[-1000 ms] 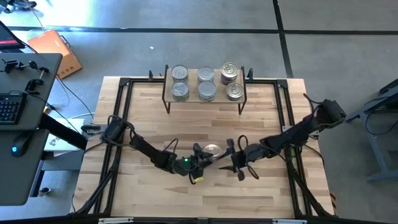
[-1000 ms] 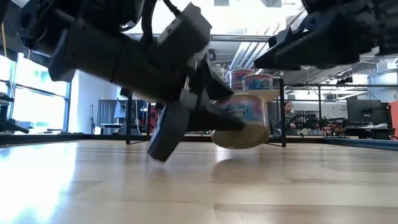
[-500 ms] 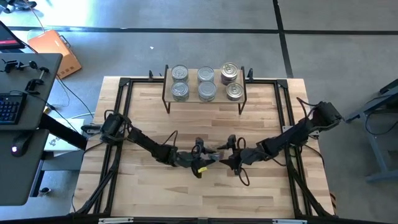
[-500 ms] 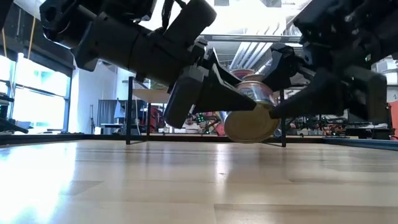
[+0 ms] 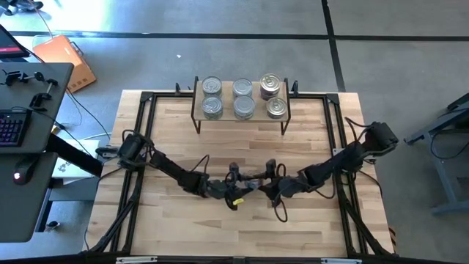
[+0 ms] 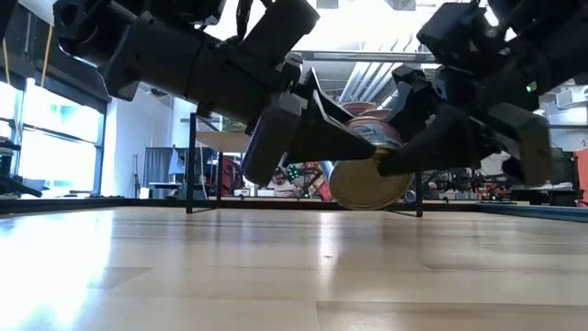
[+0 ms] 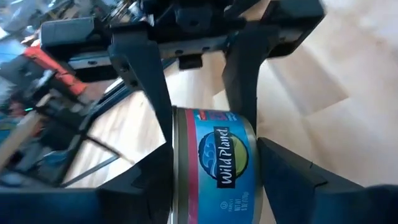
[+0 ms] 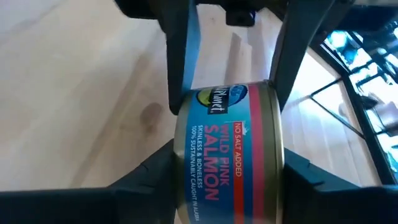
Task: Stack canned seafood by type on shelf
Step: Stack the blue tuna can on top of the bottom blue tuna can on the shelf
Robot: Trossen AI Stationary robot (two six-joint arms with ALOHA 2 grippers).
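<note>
One tin (image 7: 214, 165) with a blue salmon label and gold bottom (image 6: 367, 186) hangs over the table's middle between both grippers. My left gripper (image 5: 243, 185) comes from the table's left and is shut on it. My right gripper (image 5: 264, 185) meets it from the right, its fingers closed in on the same tin (image 8: 227, 165). Several more tins (image 5: 244, 107) stand on the shelf (image 5: 226, 97) at the far edge, one stack (image 5: 270, 86) red-labelled. My left gripper pinches the tin between its two fingers (image 7: 273, 168), one on each flat face, coming level from the table's left. The tin is lifted clear and stands on edge, bottom (image 6: 367, 186) toward the near side. My right gripper has its fingers (image 8: 165, 168) against the same two flat faces, beside the label's edge (image 8: 186, 155), coming level from the table's right. Its fingertips lie opposite the left gripper's fingertips (image 8: 177, 68).
A black metal frame (image 5: 143, 139) runs around the slat tabletop. Bare wood (image 5: 242, 143) lies between the grippers and the shelf. A desk with a keyboard (image 5: 11, 128) stands beyond the table's left edge.
My right gripper has moved down and brought its fingers around the tin. My left gripper has turned, tipping the tin from lid-up onto its edge, and holds it clear of the table.
</note>
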